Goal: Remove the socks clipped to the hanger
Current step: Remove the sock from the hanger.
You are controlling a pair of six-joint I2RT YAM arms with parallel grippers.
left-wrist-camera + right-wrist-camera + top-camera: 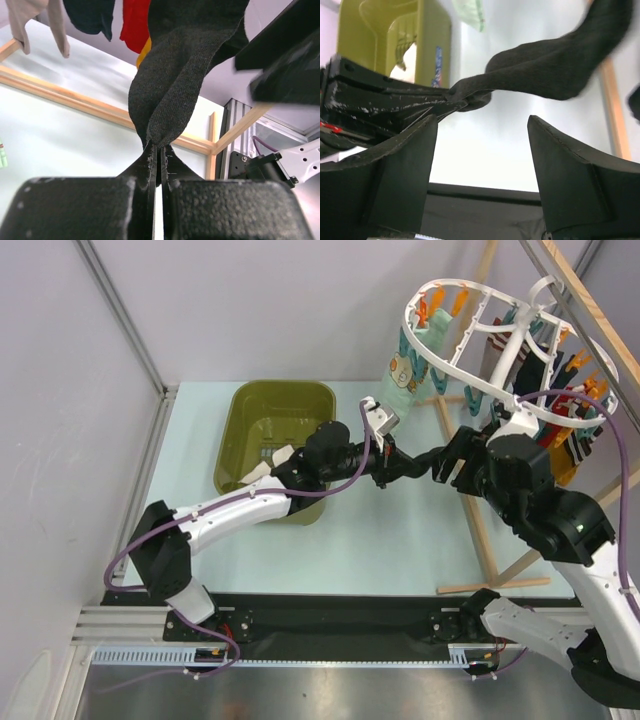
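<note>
Left gripper (157, 150) pinched on black sock (175, 75) toe; right gripper (482, 120) wide open, empty. Step: unclipping sock from hanger (462, 283). Next: firm pull.

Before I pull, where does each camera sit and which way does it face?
Top external: above and behind the bases, looking down on the pale table, olive-green plastic tub and white oval plastic hanger; both arms show.
Left wrist: on the left arm, looking up along the shut left gripper's own fingers at the black fabric sock they pinch.
Right wrist: on the right arm, looking between the open right gripper's own fingers toward the tub.
Shared: both wrist views show the black sock in the left gripper.
</note>
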